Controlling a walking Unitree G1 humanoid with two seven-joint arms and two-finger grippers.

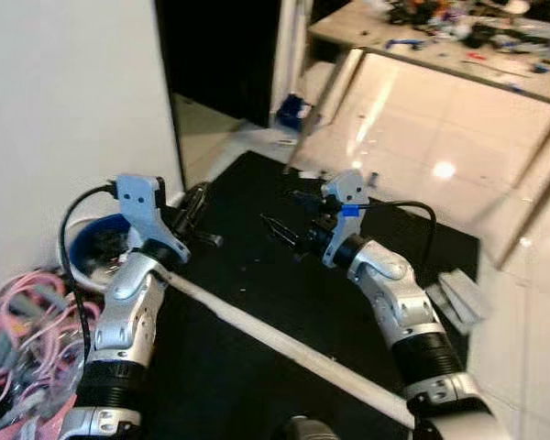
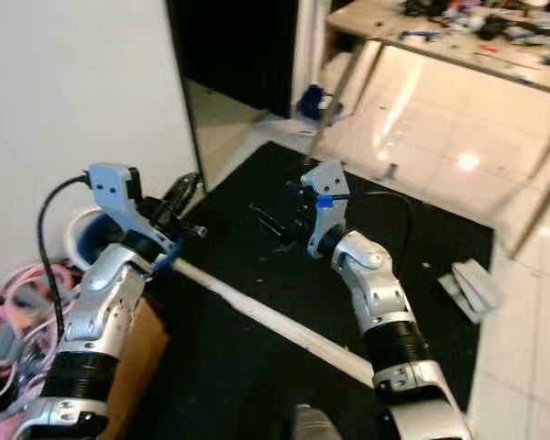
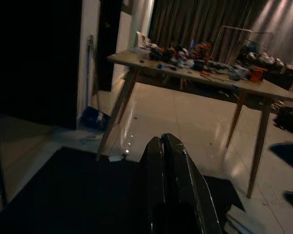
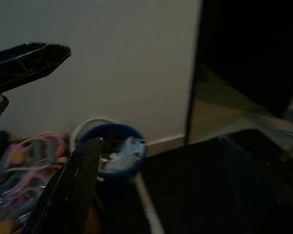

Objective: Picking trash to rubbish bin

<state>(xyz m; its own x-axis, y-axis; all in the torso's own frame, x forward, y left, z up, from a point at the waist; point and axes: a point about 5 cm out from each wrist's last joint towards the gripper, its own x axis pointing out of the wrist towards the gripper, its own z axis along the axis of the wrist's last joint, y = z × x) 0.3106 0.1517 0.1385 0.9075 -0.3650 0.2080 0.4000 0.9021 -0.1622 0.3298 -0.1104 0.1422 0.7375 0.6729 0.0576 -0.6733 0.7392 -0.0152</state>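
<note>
Both arms are raised over a black floor mat (image 1: 257, 302), which a pale strip (image 1: 284, 344) crosses from the left toward the near right. The rubbish bin (image 4: 115, 151), a blue bucket with a white rim, stands at the far left against the white wall (image 1: 64, 110), with crumpled white trash (image 4: 124, 148) lying inside it. The left gripper (image 1: 194, 206) hangs just right of the bin and a little beyond it, its two black fingers (image 3: 173, 180) pressed together with nothing between them. The right gripper (image 1: 280, 229) sits further right over the middle of the mat, well apart from the bin and pointing left toward it; its fingers (image 4: 75, 183) are spread wide and hold nothing. A tangle of pink cables (image 1: 27, 330) lies at the near left beside the bin. Far right, a wooden table (image 3: 195, 73) cluttered with small items stands on glossy pale tiles (image 1: 422, 119), and a flat grey object (image 1: 458, 298) rests at the mat's right edge.
</note>
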